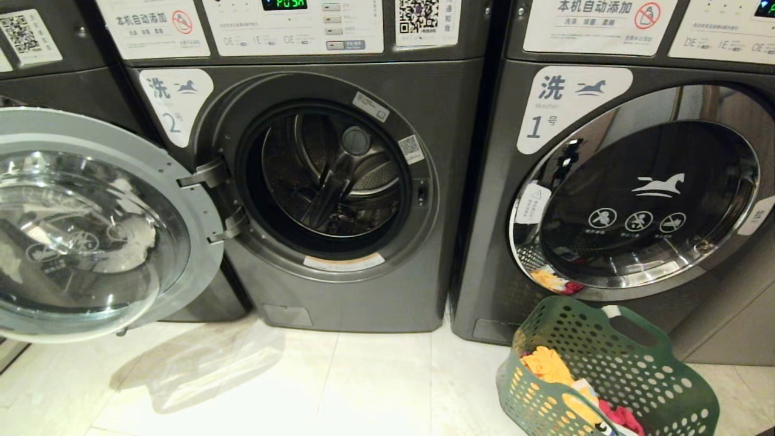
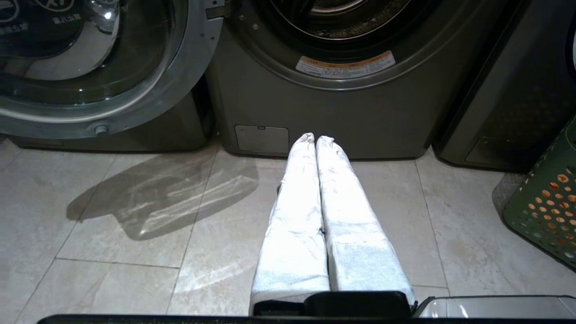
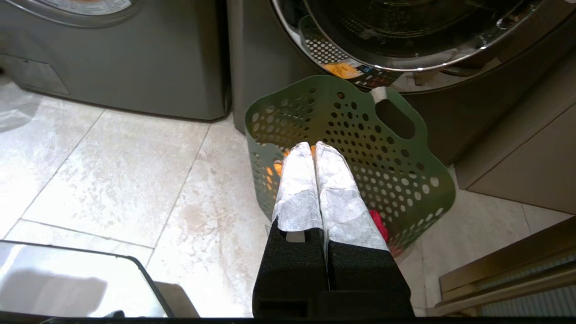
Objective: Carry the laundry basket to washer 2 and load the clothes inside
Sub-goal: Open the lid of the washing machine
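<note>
washer 2 [image 1: 339, 181] stands with its door [image 1: 91, 224] swung wide to the left, so the drum is bare and ready for loading. the laundry basket [image 1: 605, 375] sits on the floor tiles [image 1: 303, 381] in front of washer 1 [image 1: 617, 194] — one machine too far right — with the clothes [image 1: 557, 369] heaped inside it. the left gripper [image 2: 315, 139] hangs low before washer 2, fingers pressed together and empty; the right gripper [image 3: 312, 146] hangs just short of the basket, fingers likewise closed on nothing — neither grips a handle yet.
</note>
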You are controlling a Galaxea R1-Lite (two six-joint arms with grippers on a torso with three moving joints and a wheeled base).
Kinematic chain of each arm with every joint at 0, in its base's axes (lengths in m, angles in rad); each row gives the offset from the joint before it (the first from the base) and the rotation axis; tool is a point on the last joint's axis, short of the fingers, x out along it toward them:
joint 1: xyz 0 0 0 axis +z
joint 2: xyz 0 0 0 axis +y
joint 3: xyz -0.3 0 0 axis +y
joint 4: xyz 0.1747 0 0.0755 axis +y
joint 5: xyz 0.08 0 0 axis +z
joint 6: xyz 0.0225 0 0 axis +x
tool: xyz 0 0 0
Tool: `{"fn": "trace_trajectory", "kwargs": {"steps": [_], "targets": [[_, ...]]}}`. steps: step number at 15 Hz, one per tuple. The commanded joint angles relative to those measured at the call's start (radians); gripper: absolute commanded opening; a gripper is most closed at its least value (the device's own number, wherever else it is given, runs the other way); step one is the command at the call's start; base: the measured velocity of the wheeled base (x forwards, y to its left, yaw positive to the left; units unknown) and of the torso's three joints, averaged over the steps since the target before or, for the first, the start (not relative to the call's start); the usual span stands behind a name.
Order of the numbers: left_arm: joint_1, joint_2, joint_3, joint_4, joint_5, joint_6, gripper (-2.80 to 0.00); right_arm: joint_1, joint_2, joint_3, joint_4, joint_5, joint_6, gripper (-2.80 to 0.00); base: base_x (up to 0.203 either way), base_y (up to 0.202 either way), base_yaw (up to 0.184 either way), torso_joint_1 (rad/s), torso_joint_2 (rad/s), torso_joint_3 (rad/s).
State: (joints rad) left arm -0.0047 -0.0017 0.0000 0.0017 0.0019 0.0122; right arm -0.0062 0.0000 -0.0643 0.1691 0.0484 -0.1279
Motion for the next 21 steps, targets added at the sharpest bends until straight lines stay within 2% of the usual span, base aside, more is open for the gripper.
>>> {"fn": "trace_trajectory", "kwargs": {"steps": [1, 14, 19, 21], "targets": [[0.000, 0.000, 0.000, 0.000, 0.001, 0.000, -2.80, 0.000, 0.002, 0.000, 0.001, 0.001, -0.001, -2.80, 0.000, 0.195, -0.002, 0.007, 0.00, 0.005], [0.000, 0.001, 0.000, 0.000, 0.000, -0.002, -2.80, 0.000, 0.002, 0.000, 0.001, -0.001, 0.005, -2.80, 0.000, 0.187, -0.002, 0.000, 0.00, 0.001], [0.000, 0.001, 0.000, 0.000, 0.000, 0.002, -2.80, 0.000, 0.002, 0.000, 0.001, 0.002, 0.004, -2.80, 0.000, 0.014, 0.000, 0.000, 0.00, 0.000], [0.000, 0.002, 0.000, 0.000, 0.001, 0.002, -2.80, 0.000, 0.002, 0.000, 0.001, 0.001, 0.004, -2.80, 0.130, 0.000, 0.001, 0.002, 0.00, 0.005]]}}
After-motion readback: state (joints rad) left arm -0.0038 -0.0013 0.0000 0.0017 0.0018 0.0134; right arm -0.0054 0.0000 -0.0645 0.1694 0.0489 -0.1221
